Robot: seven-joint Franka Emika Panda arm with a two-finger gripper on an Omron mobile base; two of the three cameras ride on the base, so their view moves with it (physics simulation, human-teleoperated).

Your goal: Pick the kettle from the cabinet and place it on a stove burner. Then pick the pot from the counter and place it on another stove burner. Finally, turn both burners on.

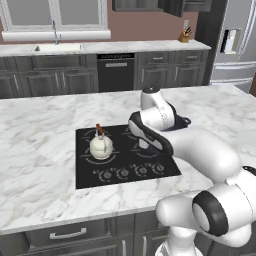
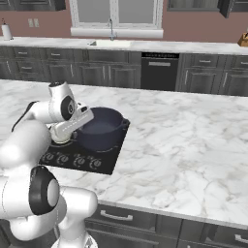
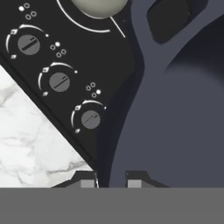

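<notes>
The cream kettle (image 1: 101, 146) stands on a left burner of the black cooktop (image 1: 90, 175); its rounded body (image 3: 98, 6) also shows at the top of the hand view. The dark pot (image 2: 101, 128) is over the right side of the cooktop (image 2: 104, 164). I cannot tell whether it rests on the glass. My gripper (image 2: 88, 127) is shut on the pot's near rim. In the hand view the rim of the pot (image 3: 175, 109) runs down between the two fingertips of the gripper (image 3: 111, 179). From the left base view my arm hides most of the pot.
A row of round knobs (image 3: 59, 82) lines the cooktop's front edge, beside the white marble counter (image 3: 30, 140). Marble stretches wide to the right (image 2: 193, 145). Far behind are a sink (image 1: 56, 46), a dishwasher (image 1: 116, 72), a knife block (image 1: 185, 35) and a fridge (image 1: 235, 45).
</notes>
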